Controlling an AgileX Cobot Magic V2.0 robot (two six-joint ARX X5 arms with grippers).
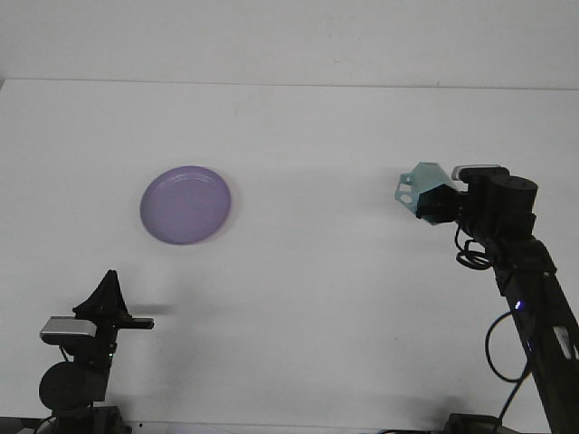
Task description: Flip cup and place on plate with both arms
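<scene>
Currently the right gripper [436,201] is clenched on the cup [419,187], holding it clear of the table [308,298] at the right side of the scene. Cup is pale teal, tipped on its side, handle toward the left; which way the mouth faces is hard to tell. Grip appears to be on the cup's right end, leaving the left end free, likely so the wrist can roll it over or the other arm can take it. Plate [185,204], purple, lies flat on the table well to the left, nothing on it. Left gripper [109,303] sits low at the near-left, well apart from cup and plate; cannot tell its finger state. Judgement: cup lifted, flip under way or pending; placement not yet done.
</scene>
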